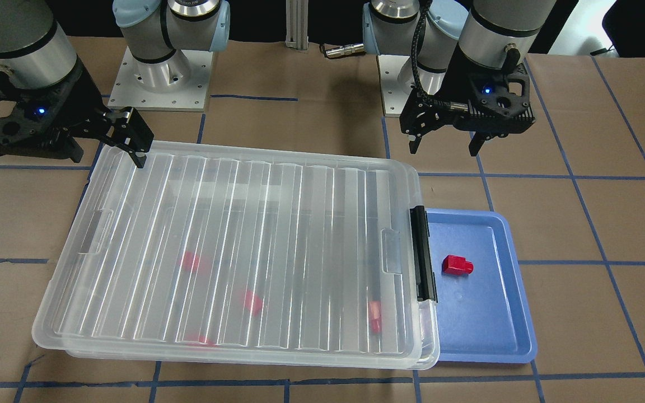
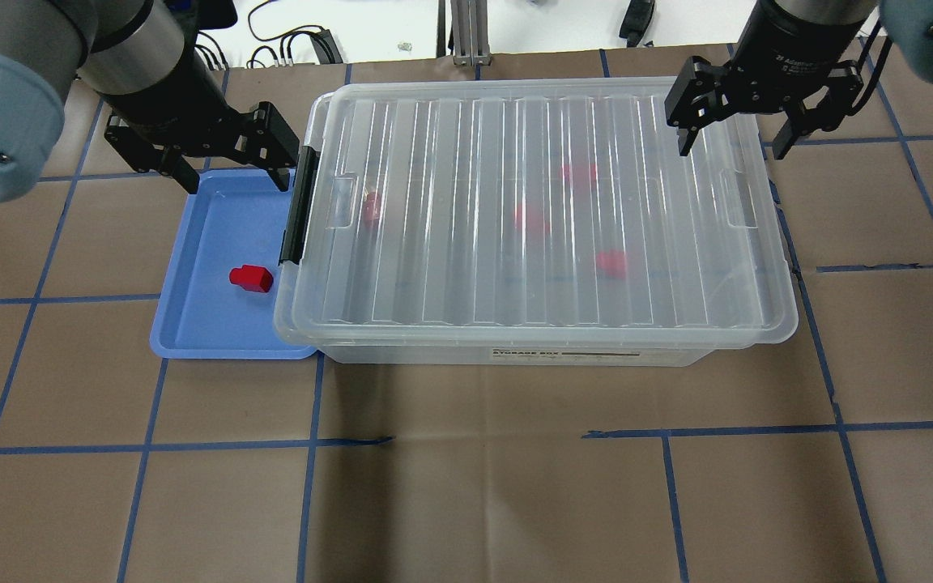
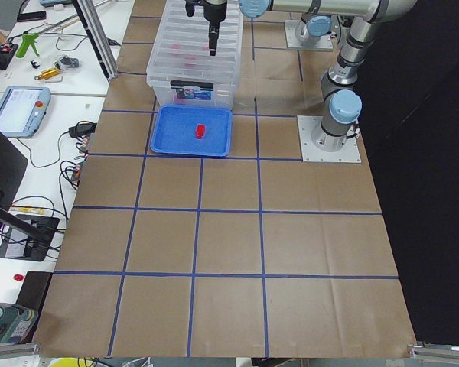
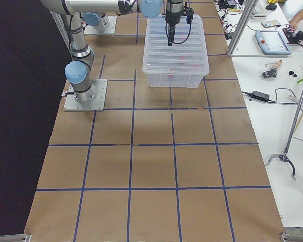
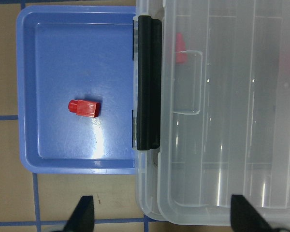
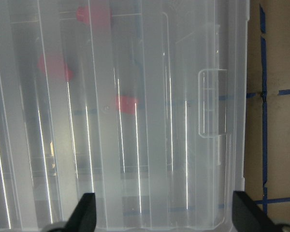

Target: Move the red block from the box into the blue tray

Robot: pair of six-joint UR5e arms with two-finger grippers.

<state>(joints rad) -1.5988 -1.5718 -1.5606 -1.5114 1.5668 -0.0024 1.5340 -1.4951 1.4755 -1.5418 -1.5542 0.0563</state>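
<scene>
One red block (image 1: 457, 265) lies on its side in the blue tray (image 1: 479, 324), also seen in the overhead view (image 2: 251, 278) and the left wrist view (image 5: 84, 108). The clear box (image 1: 244, 252) has its ribbed lid on. Several more red blocks (image 2: 531, 217) show blurred through the lid. The box's black clip handle (image 1: 424, 254) overhangs the tray's edge. My left gripper (image 2: 236, 185) is open and empty above the tray's robot-side rim. My right gripper (image 2: 732, 150) is open and empty above the box's other end, near its robot-side corner.
The tray (image 2: 215, 324) is tucked against the handle end of the box (image 2: 531, 227). Brown table covering with blue tape lines (image 2: 483, 437) surrounds them. The arm bases (image 1: 160, 78) stand behind the box. Operator benches with tools flank the table (image 3: 30, 115).
</scene>
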